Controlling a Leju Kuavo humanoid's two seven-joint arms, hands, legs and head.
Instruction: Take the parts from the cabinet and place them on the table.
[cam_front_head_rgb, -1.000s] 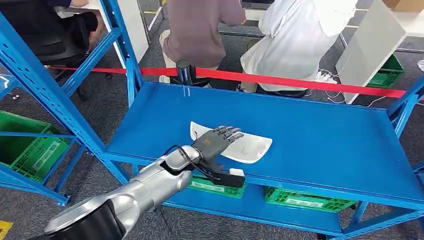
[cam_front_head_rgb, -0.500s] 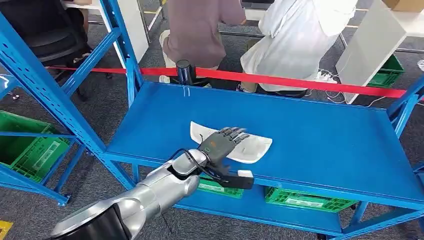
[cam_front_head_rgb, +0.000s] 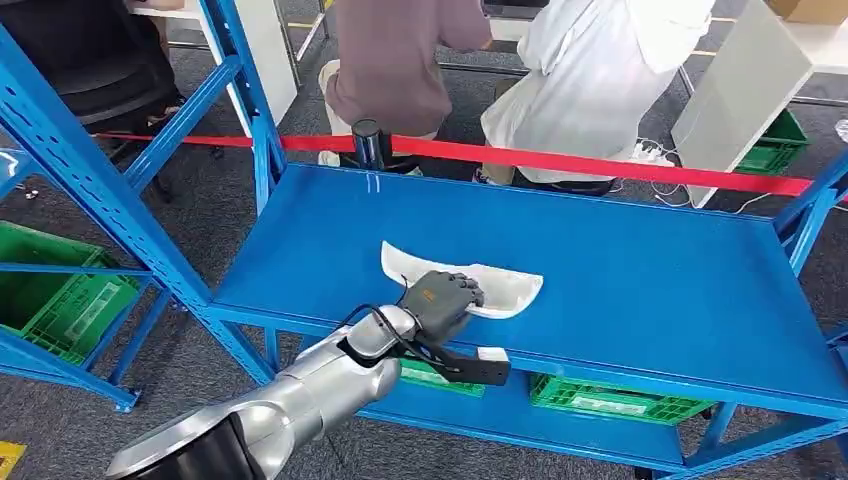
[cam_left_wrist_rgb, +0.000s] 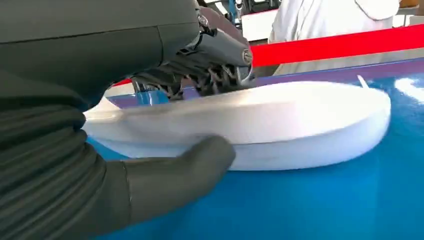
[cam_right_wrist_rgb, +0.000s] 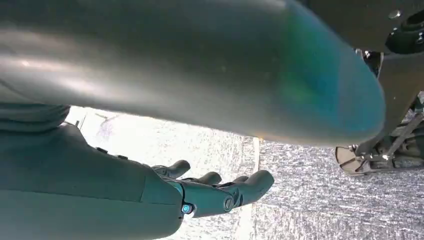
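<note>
A flat white curved part (cam_front_head_rgb: 508, 285) lies on the blue cabinet shelf (cam_front_head_rgb: 640, 270) near its front edge. My left hand (cam_front_head_rgb: 441, 297) sits on the part's near left portion, fingers curled down over its top. In the left wrist view the dark fingers (cam_left_wrist_rgb: 200, 80) press on the top of the part (cam_left_wrist_rgb: 300, 120) and the grey thumb (cam_left_wrist_rgb: 180, 170) lies against its side rim, so the hand grips it. The part still rests on the shelf. My right hand (cam_right_wrist_rgb: 220, 192) hangs over the grey floor with its fingers apart and nothing in it.
A red barrier tape (cam_front_head_rgb: 600, 165) runs behind the shelf, and two seated people (cam_front_head_rgb: 590, 80) are just beyond it. Green crates (cam_front_head_rgb: 610, 400) sit on the lower shelf, with another (cam_front_head_rgb: 60, 290) in the blue rack (cam_front_head_rgb: 100, 190) to the left.
My left hand's fingers, stretched flat over the white part before, have curled down onto it and the thumb has closed against its rim. The part has barely moved.
</note>
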